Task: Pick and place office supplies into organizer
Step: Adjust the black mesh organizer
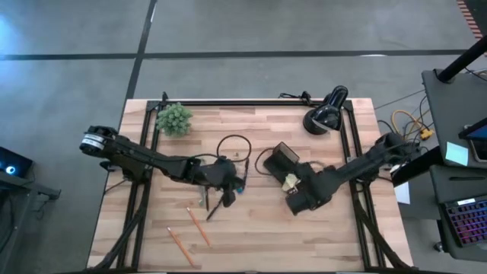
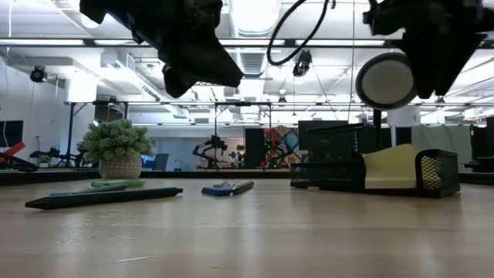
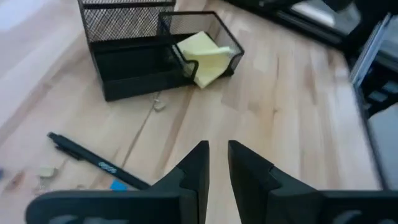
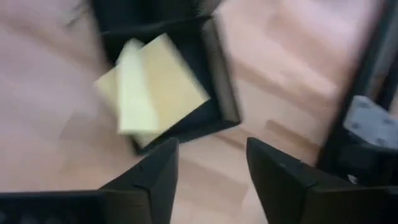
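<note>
Sticky-note pad [image 4: 152,87] in organizer [image 3: 134,56], right end effector [image 4: 211,171] above

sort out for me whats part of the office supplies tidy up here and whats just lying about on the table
Part of the job:
- organizer
- yellow sticky-note pad, resting tilted in the organizer's low compartment
- two orange pencils
- dark pen
- green-handled scissors
- small blue piece

Just lying about:
- plant
- desk lamp

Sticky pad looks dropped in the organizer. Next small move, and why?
Probably lower the left gripper onto the pen near it. The pad already leans in the organizer, the right gripper is open and empty, and the left holds nothing.
</note>
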